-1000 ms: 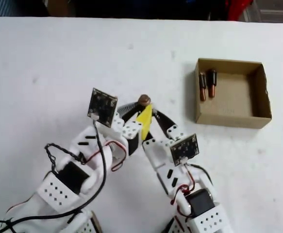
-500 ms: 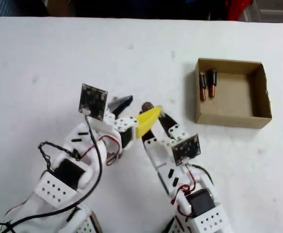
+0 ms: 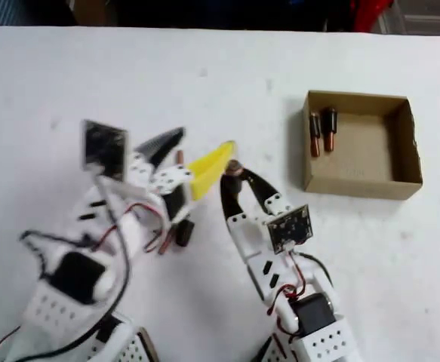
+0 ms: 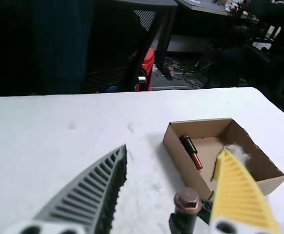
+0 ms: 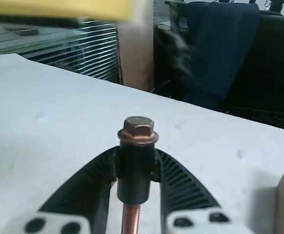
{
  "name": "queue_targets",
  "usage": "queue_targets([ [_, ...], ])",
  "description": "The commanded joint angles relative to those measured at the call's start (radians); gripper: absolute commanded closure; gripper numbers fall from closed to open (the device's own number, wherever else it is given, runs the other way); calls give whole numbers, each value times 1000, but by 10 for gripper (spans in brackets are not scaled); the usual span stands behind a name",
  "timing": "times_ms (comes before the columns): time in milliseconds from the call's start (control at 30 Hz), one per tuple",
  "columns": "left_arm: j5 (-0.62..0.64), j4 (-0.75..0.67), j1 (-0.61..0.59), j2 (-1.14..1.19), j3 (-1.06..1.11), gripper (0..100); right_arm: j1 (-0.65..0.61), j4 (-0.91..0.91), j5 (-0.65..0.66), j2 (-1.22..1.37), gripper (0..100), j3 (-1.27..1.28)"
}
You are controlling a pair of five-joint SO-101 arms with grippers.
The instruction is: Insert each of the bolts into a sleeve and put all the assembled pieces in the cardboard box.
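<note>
The right gripper point(image 3: 234, 179) is clenched on a dark sleeve point(image 5: 134, 173). The sleeve stands upright with the bolt point(image 5: 138, 130) seated in it, head on top and copper shank showing below (upright, I judge, so the bolt cannot slide out). Just beside it the left gripper point(image 3: 204, 142) hangs with grey and yellow fingers point(image 4: 90, 195) spread, holding nothing. This insertion looks done and the pair ready to carry. Farther along the table point(image 3: 129, 75), the box point(image 3: 355, 185) holds two pieces point(image 3: 321, 132) side by side against one wall, leaving room.
</note>
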Motion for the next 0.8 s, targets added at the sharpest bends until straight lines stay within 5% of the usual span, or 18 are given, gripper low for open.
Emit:
queue_targets([
  [0, -14, 163, -62, -130, -95, 735, 59, -10, -5, -10, 982, 8],
  [200, -153, 301, -166, -280, -95, 981, 74, -2, -3, -10, 982, 8],
  [767, -233, 623, -400, -558, -40, 976, 76, 30, -3, -10, 982, 8],
])
